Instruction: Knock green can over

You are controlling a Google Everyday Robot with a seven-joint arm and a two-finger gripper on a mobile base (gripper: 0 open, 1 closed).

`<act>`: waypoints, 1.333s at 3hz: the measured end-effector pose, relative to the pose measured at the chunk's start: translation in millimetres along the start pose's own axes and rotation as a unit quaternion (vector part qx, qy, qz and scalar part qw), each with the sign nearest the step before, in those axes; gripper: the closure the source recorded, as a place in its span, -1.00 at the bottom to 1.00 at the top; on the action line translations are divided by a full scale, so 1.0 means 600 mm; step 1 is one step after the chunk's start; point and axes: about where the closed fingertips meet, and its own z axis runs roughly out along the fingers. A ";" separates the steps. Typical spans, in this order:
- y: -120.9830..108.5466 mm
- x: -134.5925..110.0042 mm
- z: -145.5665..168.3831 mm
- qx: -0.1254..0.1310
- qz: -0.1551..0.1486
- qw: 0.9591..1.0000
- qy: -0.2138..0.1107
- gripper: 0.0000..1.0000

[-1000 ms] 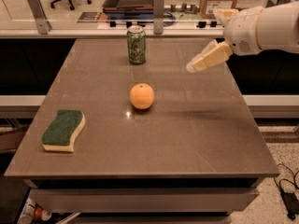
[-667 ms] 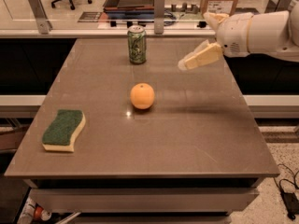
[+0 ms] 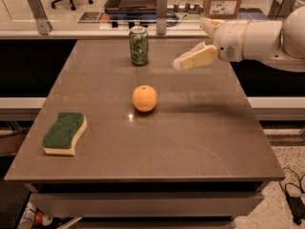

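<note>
The green can [image 3: 138, 45] stands upright near the far edge of the brown table [image 3: 190, 137], left of centre. It is green with pale markings and a silver top. My gripper [image 3: 180, 64] reaches in from the right on a white arm [image 3: 257, 37]. Its tip hovers above the table to the right of the can, at about the can's height, with a clear gap between them.
An orange [image 3: 144, 98] sits in the middle of the table, in front of the can. A green and yellow sponge [image 3: 65, 132] lies at the front left. A counter with boxes and a railing runs behind the table's far edge.
My gripper and arm have moved left, closer to the green can. The can, orange and sponge have not moved.
</note>
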 end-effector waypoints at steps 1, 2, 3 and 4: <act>-0.020 0.004 0.015 0.012 0.018 1.000 -0.017 -1.00; -0.048 0.012 0.050 0.026 0.043 0.998 -0.040 -1.00; -0.065 0.012 0.075 0.043 0.051 0.996 -0.057 -1.00; -0.076 0.022 0.101 0.059 0.060 0.994 -0.071 -1.00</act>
